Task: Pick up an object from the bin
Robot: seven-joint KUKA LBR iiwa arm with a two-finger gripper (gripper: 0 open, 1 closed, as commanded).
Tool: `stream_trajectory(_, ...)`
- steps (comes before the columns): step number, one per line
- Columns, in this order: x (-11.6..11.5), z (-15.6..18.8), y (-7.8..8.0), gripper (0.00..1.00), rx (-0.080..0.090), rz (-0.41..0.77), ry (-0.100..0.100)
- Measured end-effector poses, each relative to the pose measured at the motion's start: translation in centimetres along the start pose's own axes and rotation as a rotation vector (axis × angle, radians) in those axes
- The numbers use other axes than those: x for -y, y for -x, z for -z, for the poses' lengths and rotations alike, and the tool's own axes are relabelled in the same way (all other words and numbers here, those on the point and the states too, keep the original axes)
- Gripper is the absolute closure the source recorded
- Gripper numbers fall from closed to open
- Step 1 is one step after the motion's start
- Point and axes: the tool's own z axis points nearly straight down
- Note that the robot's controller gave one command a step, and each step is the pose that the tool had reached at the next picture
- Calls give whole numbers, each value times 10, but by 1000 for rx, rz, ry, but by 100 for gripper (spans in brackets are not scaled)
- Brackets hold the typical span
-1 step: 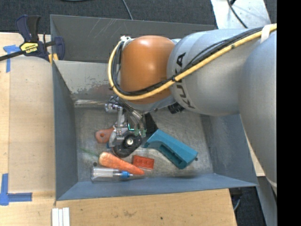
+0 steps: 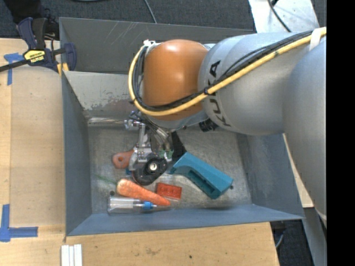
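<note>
gripper (image 2: 145, 169) beside orange carrot (image 2: 140, 191); bin (image 2: 166, 218) front wall near

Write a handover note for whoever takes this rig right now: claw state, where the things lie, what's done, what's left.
Claw: low in the middle of the bin; open or shut cannot be told, and no thing is seen in it.
Nearest things: small reddish-brown piece to its left, teal pistol-shaped tool to its right.
Near the front wall: orange carrot, red block, clear tube with blue cap.
Done: the arm is in the bin.
Left: close on one thing and lift it out.
</note>
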Motion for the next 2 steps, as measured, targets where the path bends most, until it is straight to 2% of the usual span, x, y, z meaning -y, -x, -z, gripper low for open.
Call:
stream_trajectory(1,11,-60,-26,0,4,4,1)
stream_trajectory(2,19,-77,-40,0,3,-18,7)
